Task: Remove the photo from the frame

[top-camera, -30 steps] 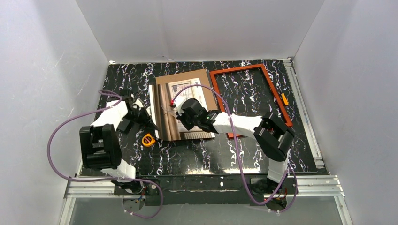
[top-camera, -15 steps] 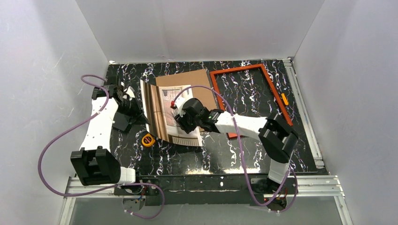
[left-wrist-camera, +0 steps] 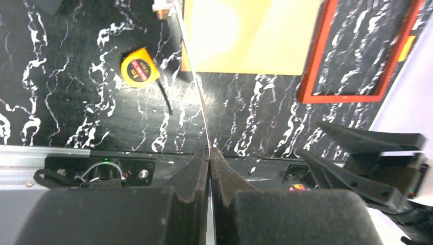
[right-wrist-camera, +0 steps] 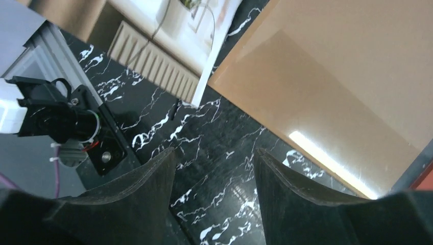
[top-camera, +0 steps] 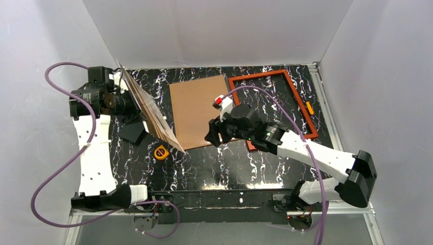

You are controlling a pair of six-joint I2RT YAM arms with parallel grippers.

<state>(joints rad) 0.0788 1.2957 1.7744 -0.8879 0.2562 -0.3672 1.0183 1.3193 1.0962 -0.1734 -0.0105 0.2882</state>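
Left gripper (left-wrist-camera: 209,153): jaws pressed together on one edge of the photo (top-camera: 153,115), the thin sheet pinched between the pads.
Photo, place: held up off the table (top-camera: 214,168) at the left side, outside the frame (top-camera: 257,75) and well apart from it.
Photo, pose: standing on edge and leaning. In the top view its long axis runs from the far left corner toward the near centre.
Photo, face: the printed side, with radiator and potted plant, faces the right arm, as the right wrist view shows.
Photo, low corner: just beside a yellow tape measure (top-camera: 161,152). Whether it touches the table cannot be told.
Right gripper (right-wrist-camera: 214,168): jaws spread with nothing between them, hanging over the table at the near edge of the brown board (top-camera: 199,109).
Brown board: flat on the table between photo and frame, its long axis running near to far.
Frame: flat at the far right, with only black marbled table showing inside its border.
Beside the frame: a small orange item (top-camera: 309,108) just past its right bar.
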